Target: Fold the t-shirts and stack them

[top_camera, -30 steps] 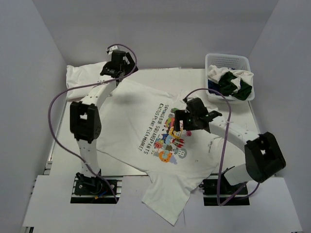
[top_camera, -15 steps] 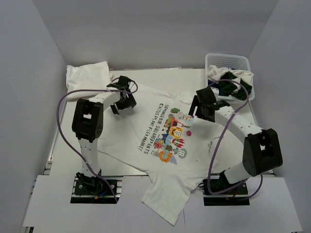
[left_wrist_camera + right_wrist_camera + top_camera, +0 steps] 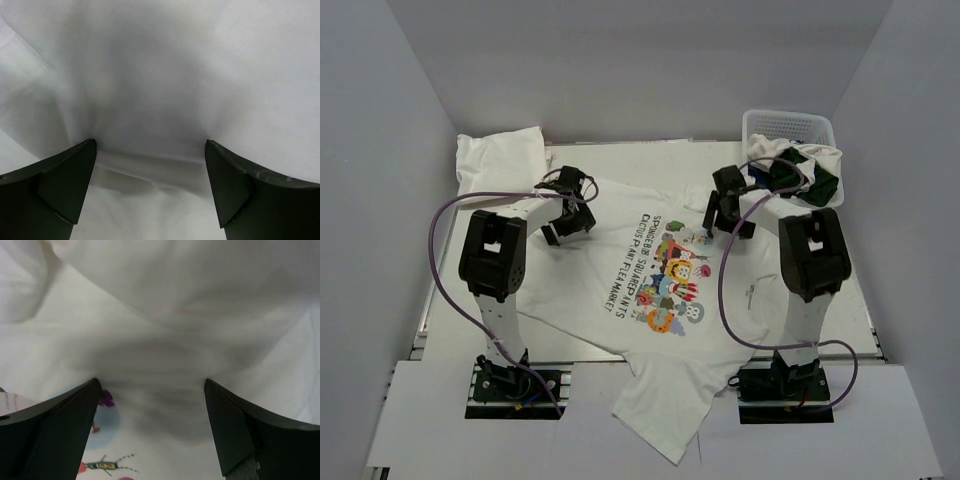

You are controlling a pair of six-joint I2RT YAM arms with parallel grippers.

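A white t-shirt (image 3: 590,290) with a colourful cartoon print (image 3: 670,280) lies spread face up across the table, its length running left to right. My left gripper (image 3: 570,215) is open, fingertips down on the plain cloth at the shirt's far left; white cloth (image 3: 150,100) with a soft crease fills the left wrist view between the dark fingers (image 3: 60,185). My right gripper (image 3: 725,212) is open too, standing on the shirt's far edge just beyond the print. Between its fingers (image 3: 235,430) lies shaded white cloth, with a bit of the print (image 3: 107,465) at lower left.
A folded white t-shirt (image 3: 500,155) lies at the back left corner. A white lattice basket (image 3: 790,118) at the back right holds crumpled white, dark green and blue t-shirts (image 3: 800,172). One sleeve (image 3: 660,415) hangs over the table's near edge between the arm bases.
The left gripper came back from beside the folded shirt and dropped onto the printed shirt's far left. The right gripper moved off the print, farther away, to the shirt's far edge. Both stayed open.
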